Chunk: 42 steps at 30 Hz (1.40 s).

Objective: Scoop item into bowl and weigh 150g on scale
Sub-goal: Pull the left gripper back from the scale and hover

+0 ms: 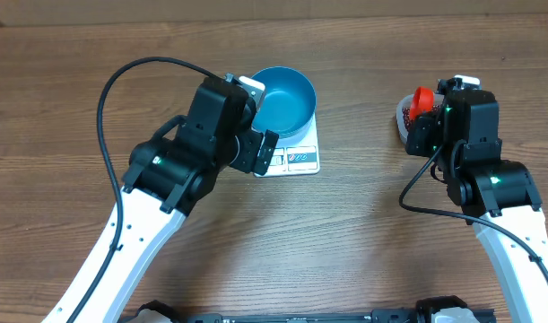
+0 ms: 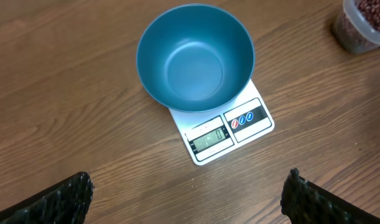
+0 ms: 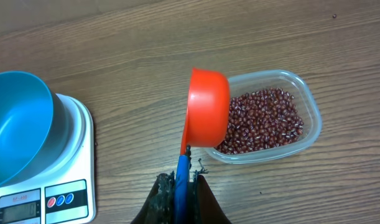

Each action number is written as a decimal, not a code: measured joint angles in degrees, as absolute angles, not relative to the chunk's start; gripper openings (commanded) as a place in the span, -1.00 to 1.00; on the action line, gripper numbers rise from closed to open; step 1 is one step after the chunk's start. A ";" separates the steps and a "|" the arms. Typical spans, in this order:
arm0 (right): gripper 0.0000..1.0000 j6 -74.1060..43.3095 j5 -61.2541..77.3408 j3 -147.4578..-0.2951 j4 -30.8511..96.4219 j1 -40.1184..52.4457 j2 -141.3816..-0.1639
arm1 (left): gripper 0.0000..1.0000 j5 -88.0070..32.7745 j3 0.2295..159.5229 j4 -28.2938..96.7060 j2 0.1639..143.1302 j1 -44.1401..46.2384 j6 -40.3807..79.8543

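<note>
My overhead camera looks straight down on the table (image 1: 363, 242) from well above. My left wrist camera tilts down close over the bowl (image 2: 196, 56) and scale (image 2: 221, 134), upper centre. My right wrist camera, close too, looks past the orange scoop (image 3: 208, 109); bowl and scale sit at its left edge.

I record the blue bowl (image 2: 196, 62) upright, empty, seated on the white scale (image 2: 224, 142); red-brown beans (image 3: 264, 118) lie piled well apart.
</note>
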State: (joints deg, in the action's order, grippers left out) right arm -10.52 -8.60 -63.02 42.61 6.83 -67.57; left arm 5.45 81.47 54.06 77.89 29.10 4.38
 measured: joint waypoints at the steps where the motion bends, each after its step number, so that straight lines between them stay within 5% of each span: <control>1: -0.93 -10.55 -8.58 -63.02 42.61 6.83 -67.57 | 0.99 5.34 81.47 54.08 78.19 29.10 4.38; 28: -0.93 -10.52 -8.58 -63.02 43.05 6.83 -67.57 | 0.99 4.43 81.43 57.01 79.26 29.10 4.23; 42: -0.93 -10.52 -8.58 -63.02 43.00 6.83 -67.57 | 0.99 1.02 65.36 42.48 63.13 29.10 3.68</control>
State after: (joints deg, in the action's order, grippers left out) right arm -10.52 -8.58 -63.02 43.00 6.83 -67.57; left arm 1.02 65.36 42.48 63.13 29.10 3.68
